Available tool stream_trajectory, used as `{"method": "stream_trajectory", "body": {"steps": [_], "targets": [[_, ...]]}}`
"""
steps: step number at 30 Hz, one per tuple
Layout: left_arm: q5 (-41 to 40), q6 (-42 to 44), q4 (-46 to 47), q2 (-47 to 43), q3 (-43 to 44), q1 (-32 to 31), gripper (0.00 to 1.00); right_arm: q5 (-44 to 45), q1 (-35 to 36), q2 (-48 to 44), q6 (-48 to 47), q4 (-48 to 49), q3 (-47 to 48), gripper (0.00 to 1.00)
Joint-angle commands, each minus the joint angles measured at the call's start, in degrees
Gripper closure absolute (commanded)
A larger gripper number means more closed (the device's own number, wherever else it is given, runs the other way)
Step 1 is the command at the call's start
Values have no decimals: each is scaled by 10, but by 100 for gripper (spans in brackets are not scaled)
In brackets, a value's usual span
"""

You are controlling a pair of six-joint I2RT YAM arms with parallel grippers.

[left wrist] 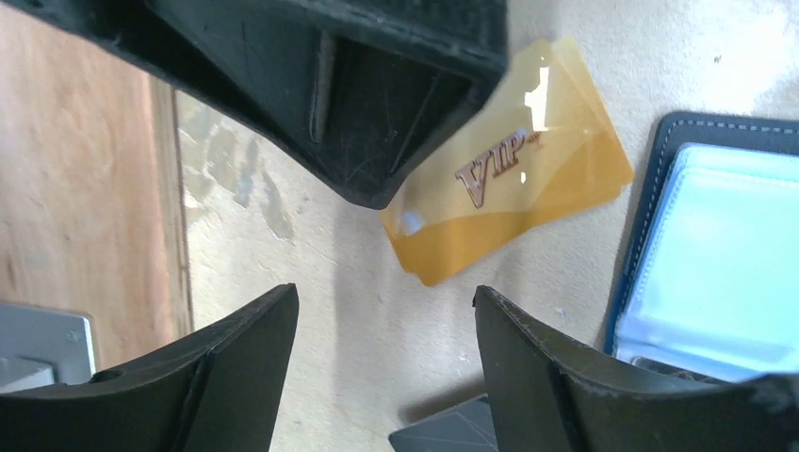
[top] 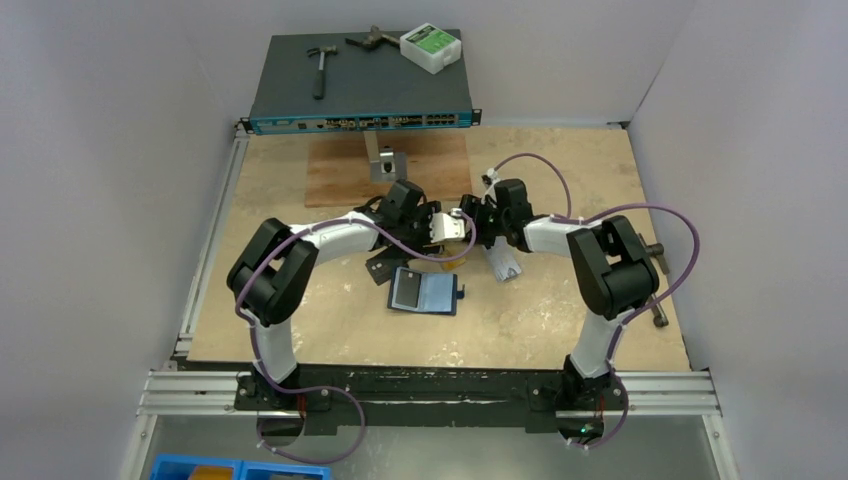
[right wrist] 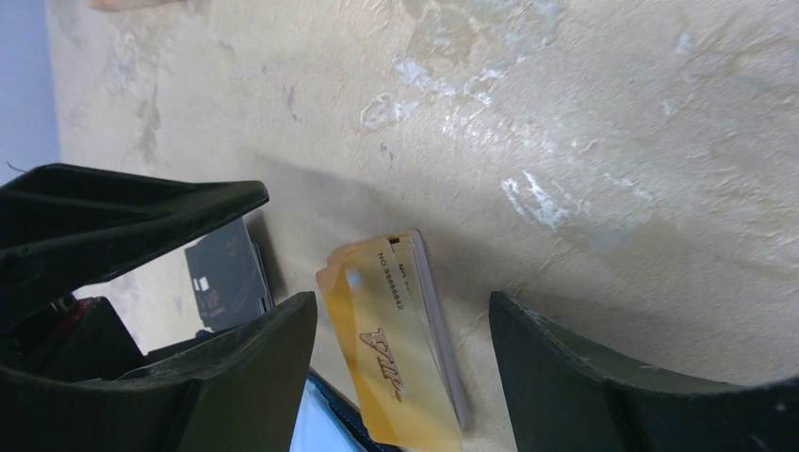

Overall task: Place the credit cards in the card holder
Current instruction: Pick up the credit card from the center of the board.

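So here's where we're at: both arms are reaching in toward the middle of the worktop (top: 560, 300) and their tips nearly meet over the orange-gold cards (left wrist: 509, 179). It's a small stack, fanned a little, lying flat with "VIP" lettering facing up.

The left tool (left wrist: 384, 292) has its jaws spread wide with only bare worktop between them, and the stack sits just past its fingertips. The right tool (right wrist: 403, 299) is spread too. The stack lies in the gap between its fingers (right wrist: 565, 377), with a sliver of space on one side, so we wouldn't call that a grip. One of its fingers covers a corner of the stack in the left wrist view.

The card holder (top: 425, 290) lies open, light blue inside showing, just beside the gold stack on the side nearer the arm bases. A black card (top: 383, 268) is by its left corner. The silver-grey card (top: 503, 263) lies off to the holder's right, under the right arm.
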Motion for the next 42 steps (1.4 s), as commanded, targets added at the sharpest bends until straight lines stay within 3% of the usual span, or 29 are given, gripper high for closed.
{"method": "stream_trajectory", "body": {"steps": [1,13,21,34,42], "targets": [[43,34,48,-15,26,-3,32,-64,-26,23,8,4,-13,33],[78,53,-2,25,80,-22,31,-117,-43,32,-22,6,-36,33],[81,138,-60,59,109,-26,30,-160,-66,32,0,49,-63,37],[28,179,-16,101,121,-34,30,-181,-72,40,4,66,-77,41],[-15,138,16,118,143,-34,31,-162,-71,45,8,59,-73,48]]}}
